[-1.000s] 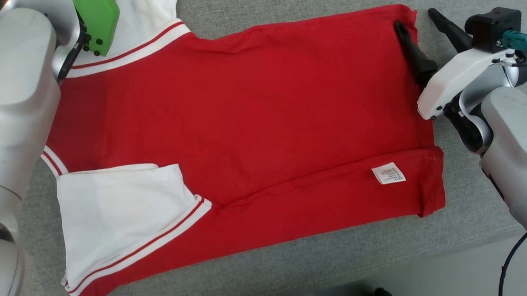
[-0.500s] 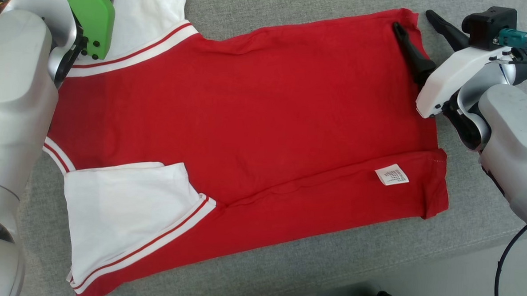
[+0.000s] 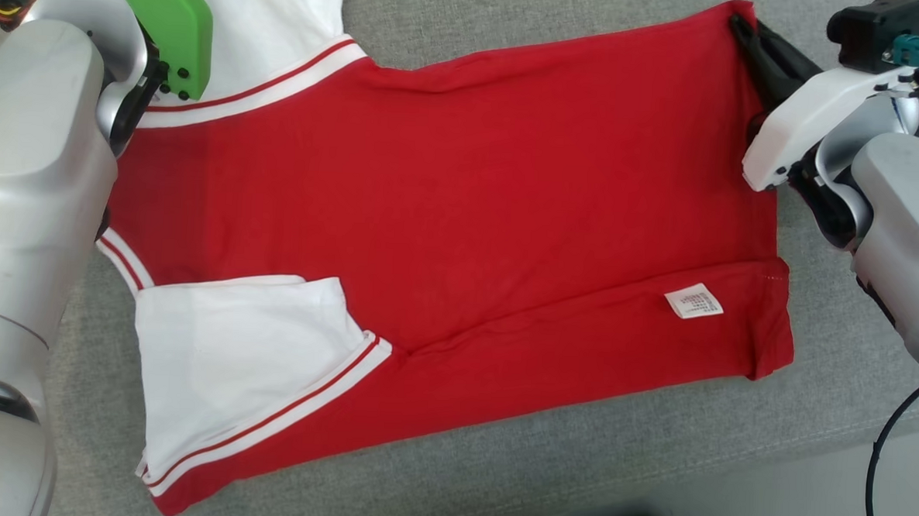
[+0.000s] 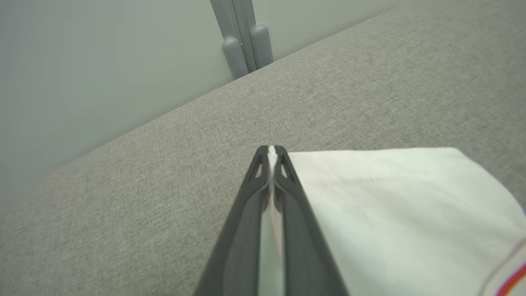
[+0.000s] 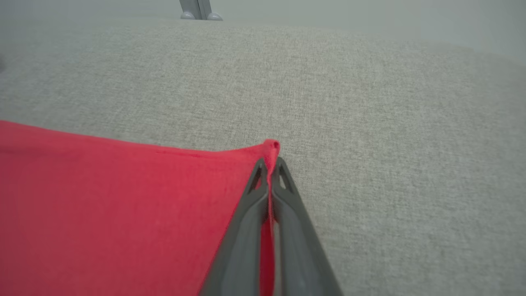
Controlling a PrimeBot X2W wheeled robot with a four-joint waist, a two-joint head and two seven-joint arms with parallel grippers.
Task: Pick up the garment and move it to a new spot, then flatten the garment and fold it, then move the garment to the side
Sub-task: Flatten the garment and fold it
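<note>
The shirt (image 3: 446, 211) lies flat on the table (image 3: 574, 465). Open a second ago, the left tool (image 4: 271, 150) now pinches its white sleeve (image 4: 390, 205), the right tool (image 5: 270, 162) a hem corner (image 5: 271, 144); a fold seems next.

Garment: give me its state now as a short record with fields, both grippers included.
garment: red shirt with white sleeves, spread flat, near edge folded over
surface: grey fabric
left gripper: shut on the edge of the far white sleeve
right gripper: shut on the red hem corner
care label: white, showing on the folded near strip
</note>
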